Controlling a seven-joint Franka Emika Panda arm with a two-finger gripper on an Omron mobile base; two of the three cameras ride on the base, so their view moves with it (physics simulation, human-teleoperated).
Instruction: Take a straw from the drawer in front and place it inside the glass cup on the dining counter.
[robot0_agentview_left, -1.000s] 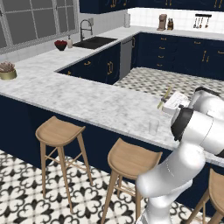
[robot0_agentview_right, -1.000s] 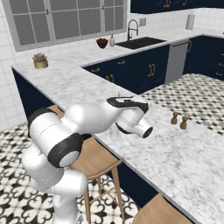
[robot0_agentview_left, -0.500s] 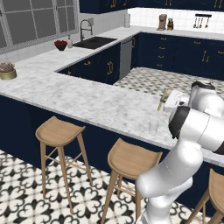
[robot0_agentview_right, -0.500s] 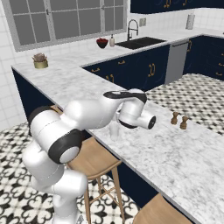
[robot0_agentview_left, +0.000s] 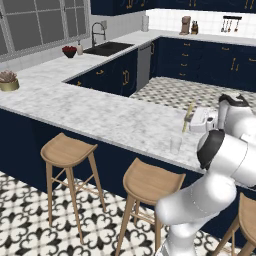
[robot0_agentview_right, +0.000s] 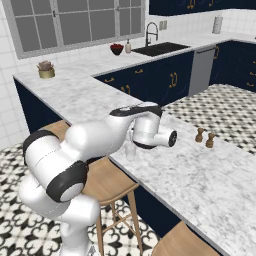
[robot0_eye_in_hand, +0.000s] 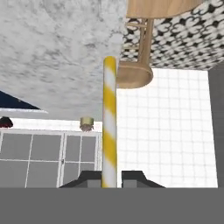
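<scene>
My gripper is shut on the straw, a thin pale yellowish tube that hangs tilted above the dining counter. The glass cup stands upright near the counter's front edge, just below and left of the straw's lower end. In the hand view the straw is striped yellow and white. It rises from between the two dark fingertips towards the marble. From the right base my white hand hangs right beside the glass cup. Drawers are in view in the navy back cabinets.
Wooden stools stand along the counter's navy front. Two small wooden shakers sit on the marble to the right of the hand. A potted plant is at the far left, and the sink is on the back worktop.
The wrist has turned over the counter and the hand has shifted slightly towards the cup. The straw stays in the grip, and the cup has not moved.
</scene>
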